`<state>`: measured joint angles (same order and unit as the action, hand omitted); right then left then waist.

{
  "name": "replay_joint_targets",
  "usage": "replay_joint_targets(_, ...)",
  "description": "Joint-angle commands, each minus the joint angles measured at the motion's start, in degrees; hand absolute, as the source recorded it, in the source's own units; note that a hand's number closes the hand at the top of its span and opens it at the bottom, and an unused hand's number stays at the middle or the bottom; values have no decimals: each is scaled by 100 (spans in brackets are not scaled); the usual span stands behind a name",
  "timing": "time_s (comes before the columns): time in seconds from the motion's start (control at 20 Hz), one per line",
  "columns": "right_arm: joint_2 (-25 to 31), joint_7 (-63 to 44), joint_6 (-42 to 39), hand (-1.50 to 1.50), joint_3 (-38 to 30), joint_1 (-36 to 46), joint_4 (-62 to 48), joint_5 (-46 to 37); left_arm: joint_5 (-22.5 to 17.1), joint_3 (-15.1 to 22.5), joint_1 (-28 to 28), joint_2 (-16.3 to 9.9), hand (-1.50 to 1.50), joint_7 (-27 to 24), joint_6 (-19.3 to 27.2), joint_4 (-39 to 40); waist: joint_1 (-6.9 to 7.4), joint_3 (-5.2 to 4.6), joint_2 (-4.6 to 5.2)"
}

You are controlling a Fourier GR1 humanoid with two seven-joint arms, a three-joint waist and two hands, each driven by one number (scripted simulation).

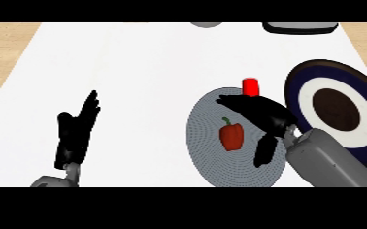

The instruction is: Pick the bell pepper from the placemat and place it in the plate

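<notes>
A red bell pepper (231, 136) with a green stem lies on the round grey placemat (208, 160) at the lower middle right. My right hand (264, 112) hovers just right of and above the pepper, open, fingers stretched left over the mat's far part and thumb pointing down beside the pepper, without touching it. The plate (301, 85), with a dark blue rim, a white ring and a brown centre, lies to the right of the mat. My left hand (76, 131) rests open at the lower left, fingers up.
A small red cylinder (250, 86) stands at the placemat's far edge, just behind my right hand. A dark tray-like object (299, 27) and a grey item (206, 24) sit at the counter's far edge. Wooden floor shows beyond the white counter's left and right sides.
</notes>
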<state>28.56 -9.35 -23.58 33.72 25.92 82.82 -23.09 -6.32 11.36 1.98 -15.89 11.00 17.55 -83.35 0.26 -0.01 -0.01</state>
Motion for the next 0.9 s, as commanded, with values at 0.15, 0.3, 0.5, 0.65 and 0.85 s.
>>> replay_joint_targets(0.15,-392,250,-426,-150,-346,-266,-30,-718,29,-430,318,96,0,228,-306,47,-24,0,0)
replay_joint_targets(0.3,-742,647,-361,-150,-440,-151,-819,-1073,374,-282,70,263,0,129,-159,-8,-2,1,5)
replay_joint_targets(0.5,-984,537,-685,-150,-842,-287,-492,-1314,324,-551,-172,147,0,144,-570,-244,-6,1,-1)
replay_joint_targets(0.65,-1325,787,-281,-150,-723,-369,-926,-1758,508,-535,-22,334,0,182,-452,-139,-3,2,2)
replay_joint_targets(0.85,-1462,868,-566,-150,-932,-189,-1128,-2046,488,-780,283,333,0,197,-730,228,-8,1,3)
